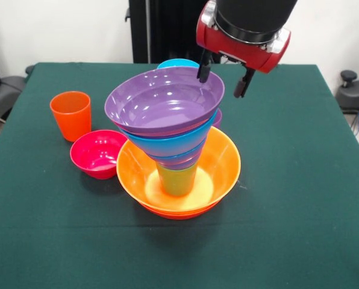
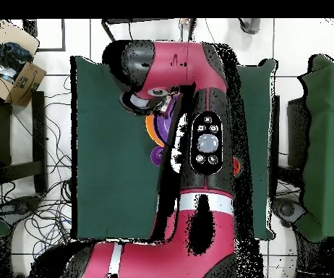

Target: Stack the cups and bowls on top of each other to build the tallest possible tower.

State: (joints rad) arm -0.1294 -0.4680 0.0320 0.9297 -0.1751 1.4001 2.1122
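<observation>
Open gripper (image 1: pixel 225 78) hovers over purple bowl's (image 1: pixel 161 103) far rim.

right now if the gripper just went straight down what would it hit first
Probably the far rim of the purple bowl topping the tower. The gripper hangs there with open jaws, one tip over that rim. Depth is unclear, so it could pass just behind.

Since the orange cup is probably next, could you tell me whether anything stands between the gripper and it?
The open gripper hangs above the purple plastic bowl topping the tower; the smooth orange plastic cup stands alone, with nothing above it.
</observation>
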